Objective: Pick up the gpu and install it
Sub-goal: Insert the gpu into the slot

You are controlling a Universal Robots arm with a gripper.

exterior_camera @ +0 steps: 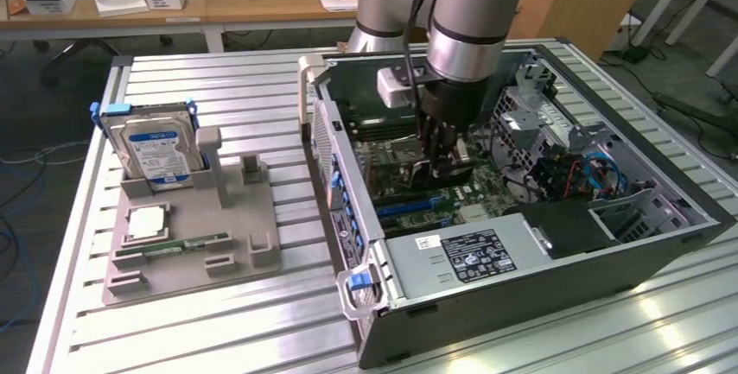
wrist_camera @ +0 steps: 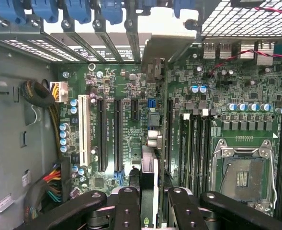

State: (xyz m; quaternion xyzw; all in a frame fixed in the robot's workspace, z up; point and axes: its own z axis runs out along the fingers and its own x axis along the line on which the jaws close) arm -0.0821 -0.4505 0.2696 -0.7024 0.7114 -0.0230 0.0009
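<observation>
Inside the computer case [exterior_camera: 576, 292], the gripper [wrist_camera: 148, 191] was clamped on the gpu [wrist_camera: 148, 165], held edge-on between its fingers (bracket [wrist_camera: 163, 51] at the far end). Its long axis ran parallel to the expansion slots [wrist_camera: 117, 134] on the motherboard [wrist_camera: 217, 91], seemingly just above one.

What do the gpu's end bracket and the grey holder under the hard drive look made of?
End bracket of the gpu: bare sheet metal, seemingly, pale silver with a dull sheen. Grey holder: probably matte plastic, uniform dull grey with blocky moulded posts.
</observation>
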